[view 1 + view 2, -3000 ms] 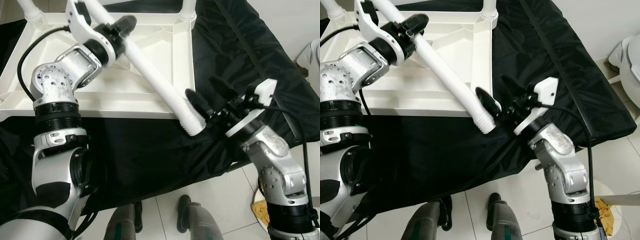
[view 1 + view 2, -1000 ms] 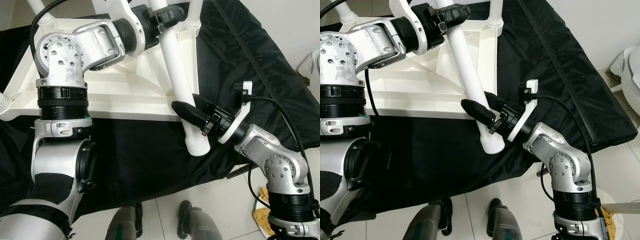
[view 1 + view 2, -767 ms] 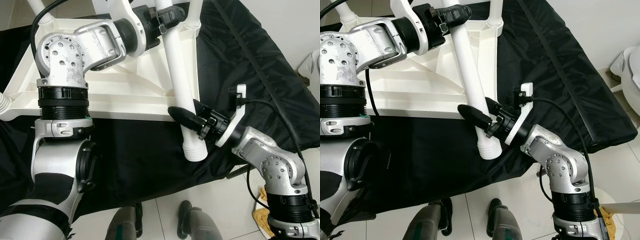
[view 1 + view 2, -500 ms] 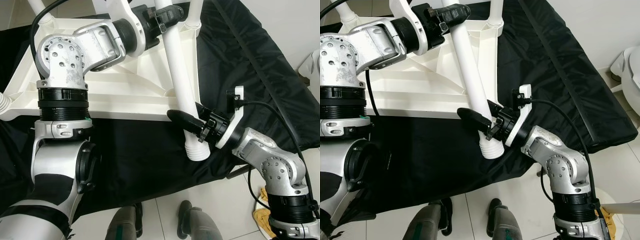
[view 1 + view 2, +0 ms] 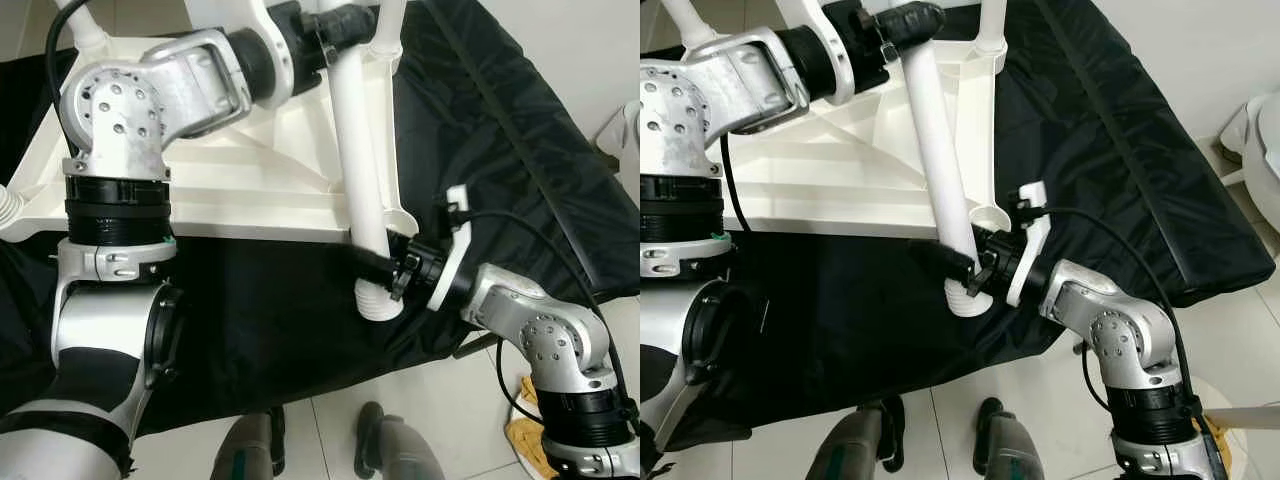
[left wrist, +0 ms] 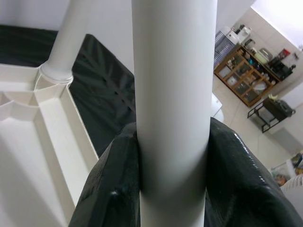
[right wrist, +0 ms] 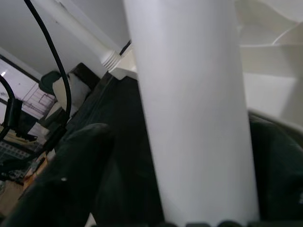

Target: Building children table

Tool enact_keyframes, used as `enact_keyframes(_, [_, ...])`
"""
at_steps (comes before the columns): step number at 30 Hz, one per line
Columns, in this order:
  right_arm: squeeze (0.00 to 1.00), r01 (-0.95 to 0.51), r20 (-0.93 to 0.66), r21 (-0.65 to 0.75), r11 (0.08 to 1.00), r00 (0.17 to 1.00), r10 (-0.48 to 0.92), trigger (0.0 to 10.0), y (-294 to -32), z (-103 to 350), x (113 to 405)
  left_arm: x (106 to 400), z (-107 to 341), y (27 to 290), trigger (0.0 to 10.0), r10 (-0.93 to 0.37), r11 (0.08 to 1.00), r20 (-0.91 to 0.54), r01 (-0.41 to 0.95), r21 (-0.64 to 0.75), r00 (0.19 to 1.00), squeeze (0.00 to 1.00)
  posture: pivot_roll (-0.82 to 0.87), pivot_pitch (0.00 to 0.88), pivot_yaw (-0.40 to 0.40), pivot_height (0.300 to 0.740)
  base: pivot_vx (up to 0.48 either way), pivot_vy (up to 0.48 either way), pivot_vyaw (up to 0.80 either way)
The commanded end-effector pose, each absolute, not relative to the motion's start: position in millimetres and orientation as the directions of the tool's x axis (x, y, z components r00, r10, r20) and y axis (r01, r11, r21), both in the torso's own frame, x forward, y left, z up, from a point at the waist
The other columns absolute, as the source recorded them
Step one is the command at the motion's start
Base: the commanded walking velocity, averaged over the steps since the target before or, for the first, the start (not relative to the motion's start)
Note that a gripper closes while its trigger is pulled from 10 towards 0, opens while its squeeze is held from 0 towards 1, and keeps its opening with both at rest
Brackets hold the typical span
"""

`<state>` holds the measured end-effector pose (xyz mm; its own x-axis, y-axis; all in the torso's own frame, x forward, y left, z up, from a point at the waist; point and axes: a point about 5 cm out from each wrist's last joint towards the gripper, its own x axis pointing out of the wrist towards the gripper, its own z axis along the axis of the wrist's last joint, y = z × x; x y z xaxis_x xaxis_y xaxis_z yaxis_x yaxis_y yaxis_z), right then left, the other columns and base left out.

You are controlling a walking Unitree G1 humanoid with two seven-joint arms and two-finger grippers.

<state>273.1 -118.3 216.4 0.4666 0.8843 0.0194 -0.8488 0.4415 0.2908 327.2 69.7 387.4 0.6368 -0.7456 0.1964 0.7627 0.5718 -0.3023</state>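
Observation:
The white table top [image 5: 240, 170] lies upside down on a black cloth [image 5: 500, 150]. A loose white table leg [image 5: 358, 150] is held at a low slant over its near right corner. My left gripper [image 5: 335, 25] is shut on the leg's upper part, its fingers [image 6: 113, 189] pressed to both sides of the tube. My right gripper [image 5: 385, 268] is open around the leg low down, just above its ribbed end [image 5: 378, 300]. That end hangs off the table's edge, beside the round corner socket [image 5: 402, 220]. Another leg [image 5: 385, 30] stands fitted in the far right corner.
The cloth-covered surface ends close to my feet [image 5: 380, 450], with tiled floor beyond. A yellow rag [image 5: 520, 395] lies on the floor at the right. A ribbed white piece [image 5: 8, 210] pokes in at the left edge, and a third leg [image 5: 75, 20] stands far left.
The leg swung from pointing diagonally to pointing nearly straight toward me. My right gripper slid in from the right around its lower part, and the ribbed end moved away from the table's corner.

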Motion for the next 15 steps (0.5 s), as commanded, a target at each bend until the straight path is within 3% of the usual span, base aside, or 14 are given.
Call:
enact_keyframes(1, [0.0, -0.847, -0.017, 0.326, 0.42, 0.439, 0.898, 4.3, -116, 209, 269, 308, 397, 65, 10.0, -0.893, 0.309, 0.293, 0.938, -0.154, 0.342, 0.0, -0.01, 0.199, 0.044, 0.74, 0.0, 0.0, 0.0])
enact_keyframes(2, [0.0, -0.848, -0.016, 0.329, 0.415, 0.435, 0.901, 3.8, -117, 210, 269, 307, 397, 65, 10.0, -0.896, 0.306, 0.291, 0.941, -0.145, 0.336, 0.0, -0.01, 0.199, 0.045, 0.74, 0.0, 0.0, 0.0])
enact_keyframes(3, [0.0, -0.848, -0.013, 0.327, 0.418, 0.438, 0.899, 2.2, -119, 212, 270, 306, 396, 65, 10.0, -0.899, 0.304, 0.288, 0.943, -0.137, 0.331, 0.0, -0.01, 0.199, 0.045, 0.74, 0.0, 0.0, 0.0])
enact_keyframes(4, [0.0, -0.848, -0.013, 0.327, 0.418, 0.438, 0.899, 2.2, -119, 212, 270, 306, 396, 65, 10.0, -0.899, 0.304, 0.288, 0.943, -0.137, 0.331, 0.0, -0.01, 0.199, 0.045, 0.74, 0.0, 0.0, 0.0])
enact_keyframes(5, [0.0, -0.849, -0.01, 0.319, 0.421, 0.441, 0.897, 0.0, -121, 213, 271, 305, 396, 64, 10.0, -0.902, 0.298, 0.285, 0.945, -0.133, 0.325, 0.0, -0.01, 0.199, 0.045, 0.74, 0.0, 0.0, 0.0])
enact_keyframes(15, [0.0, -0.84, 0.01, 0.289, 0.459, 0.482, 0.876, 0.0, -127, 222, 281, 291, 388, 57, 10.0, -0.937, 0.231, 0.251, 0.97, -0.073, 0.242, 0.0, -0.01, 0.197, 0.045, 0.74, 0.0, 0.0, 0.0])
